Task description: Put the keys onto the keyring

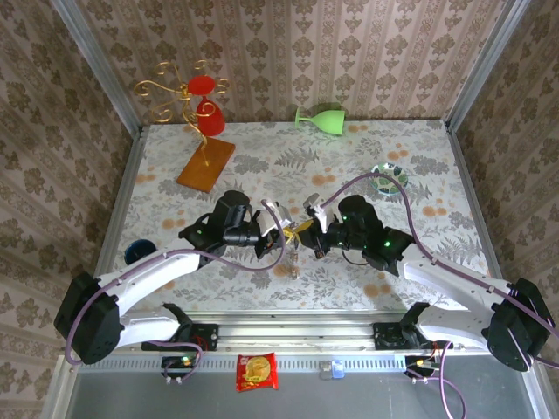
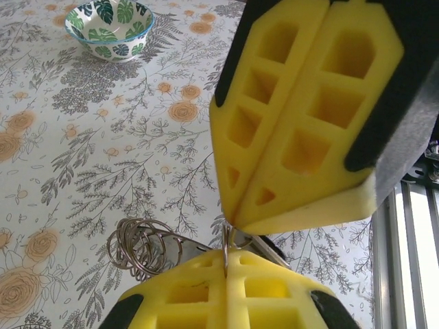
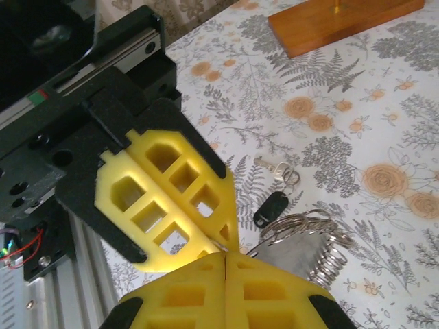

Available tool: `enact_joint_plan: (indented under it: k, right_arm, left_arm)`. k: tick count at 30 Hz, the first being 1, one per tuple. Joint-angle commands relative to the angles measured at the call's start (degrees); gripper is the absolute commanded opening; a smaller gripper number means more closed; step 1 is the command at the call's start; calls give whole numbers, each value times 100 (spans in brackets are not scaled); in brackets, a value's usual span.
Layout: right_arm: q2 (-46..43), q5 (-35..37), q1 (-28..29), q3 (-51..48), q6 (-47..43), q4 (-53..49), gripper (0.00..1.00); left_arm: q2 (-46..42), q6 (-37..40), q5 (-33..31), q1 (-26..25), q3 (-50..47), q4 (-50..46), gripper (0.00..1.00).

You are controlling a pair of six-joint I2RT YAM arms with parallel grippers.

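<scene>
A thin metal keyring stands edge-on between my two grippers, which meet tip to tip above the table's middle. My left gripper is shut on its lower part. My right gripper is shut on its upper part. Beside them, a bundle of several more metal rings sits on a grey metal plate. Two keys lie on the tablecloth beyond: one with a black head and a small silver one with a tiny ring.
A leaf-patterned bowl stands to the right. A green cup lies at the back. A wooden-based gold wire stand with red cups is at the back left. A dark blue object sits at the left edge.
</scene>
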Motion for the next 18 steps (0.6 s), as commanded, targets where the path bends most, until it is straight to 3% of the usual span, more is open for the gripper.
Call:
enact_joint_plan:
  k: [1,18]
  right_arm:
    - [18,531,51,215,-121,5,0]
    - [70,1220,65,337,54,-252,0]
  left_arm:
    - [-52,-45,200,-38,195,35,0]
    - [-204,96,54,-64,49,168,0]
